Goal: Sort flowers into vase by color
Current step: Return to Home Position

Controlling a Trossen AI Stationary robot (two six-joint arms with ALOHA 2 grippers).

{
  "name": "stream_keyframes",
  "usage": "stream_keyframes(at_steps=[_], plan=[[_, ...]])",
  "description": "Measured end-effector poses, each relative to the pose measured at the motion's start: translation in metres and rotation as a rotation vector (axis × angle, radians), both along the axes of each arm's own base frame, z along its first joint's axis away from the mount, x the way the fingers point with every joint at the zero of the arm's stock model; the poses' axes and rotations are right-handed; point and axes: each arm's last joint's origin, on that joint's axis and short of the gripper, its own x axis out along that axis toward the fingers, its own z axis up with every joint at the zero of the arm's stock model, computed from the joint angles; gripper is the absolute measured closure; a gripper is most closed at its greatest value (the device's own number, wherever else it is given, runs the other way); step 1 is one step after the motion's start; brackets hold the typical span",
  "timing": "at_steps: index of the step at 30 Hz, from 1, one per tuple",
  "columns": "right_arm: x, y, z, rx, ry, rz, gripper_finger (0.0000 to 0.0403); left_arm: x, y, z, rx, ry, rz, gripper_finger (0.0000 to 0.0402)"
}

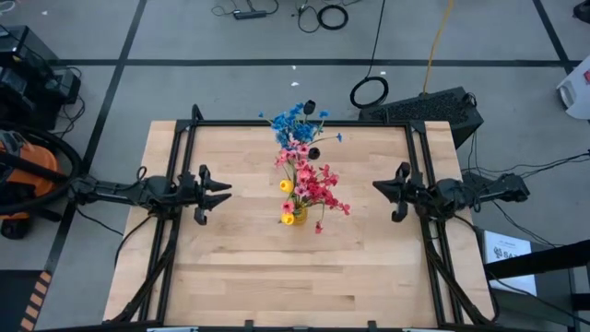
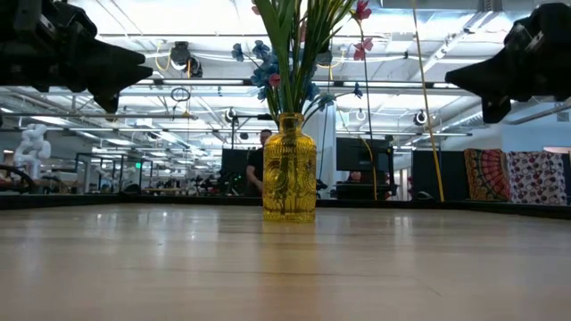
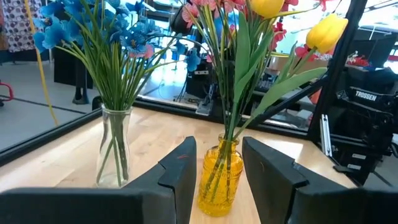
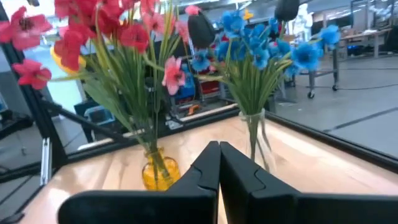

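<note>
A small yellow-amber vase (image 1: 295,219) (image 2: 289,169) (image 3: 221,180) (image 4: 158,174) stands upright at the table's middle. It holds red and pink flowers (image 1: 318,184) (image 4: 118,31) and yellow blooms (image 1: 287,185) (image 3: 326,31) by their green stems. Behind it, toward the far edge, a clear glass vase (image 3: 115,146) (image 4: 255,140) holds the blue flowers (image 1: 295,124) (image 3: 106,31) (image 4: 261,43). My left gripper (image 1: 226,192) (image 3: 217,149) hovers open to the left of the vases. My right gripper (image 1: 378,187) (image 4: 219,152) hovers shut to their right. Both point inward at the yellow vase and stay well clear of it.
A black frame rail (image 1: 304,123) runs along the table's far edge just behind the blue flowers, and side rails (image 1: 175,231) run under each arm. Bare wood (image 1: 295,286) spreads across the near half of the table. People and equipment show in the room beyond.
</note>
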Motion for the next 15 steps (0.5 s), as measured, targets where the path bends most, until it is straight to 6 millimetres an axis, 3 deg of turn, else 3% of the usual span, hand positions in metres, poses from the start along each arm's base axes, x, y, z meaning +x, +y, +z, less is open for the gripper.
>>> stream_keyframes(at_steps=[5,15], plan=[[0.0005,0.0006,-0.0031,0.069,0.012,0.018,0.0403,0.0000,0.0000,0.0000,0.000,0.000,0.000,0.0265],[0.0017,0.0009,-0.0045,0.024,0.043,0.014,0.0403,0.0000,0.0000,0.0000,0.000,0.000,0.000,0.0265]])
